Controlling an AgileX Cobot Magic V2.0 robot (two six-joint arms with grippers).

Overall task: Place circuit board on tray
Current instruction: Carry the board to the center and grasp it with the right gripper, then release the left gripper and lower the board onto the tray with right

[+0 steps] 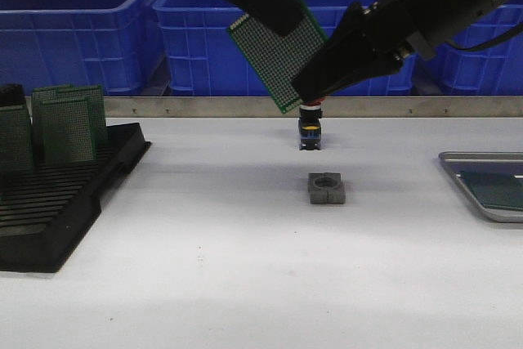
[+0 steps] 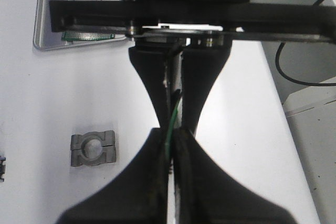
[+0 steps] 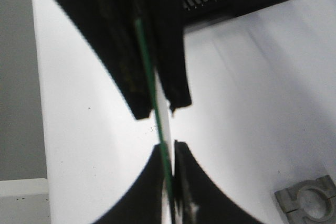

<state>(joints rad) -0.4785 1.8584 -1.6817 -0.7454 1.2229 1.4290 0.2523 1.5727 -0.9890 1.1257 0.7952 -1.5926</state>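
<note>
Circuit board (image 1: pixel 278 59) held tilted in mid-air above the table centre, gripped by both arms at once: left gripper (image 1: pixel 274 18) clamped on its upper edge, right gripper (image 1: pixel 315 83) clamped on its lower right edge. Tray (image 1: pixel 482 169) sits well apart at table's right edge, already carrying one green board (image 1: pixel 494 190). Grey clamp block (image 1: pixel 327 188) lies on table below

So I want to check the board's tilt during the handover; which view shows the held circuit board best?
The front view: the circuit board shows its whole perforated face, tilted, between left gripper and right gripper. Both wrist views show only its thin green edge between the fingers.
</note>
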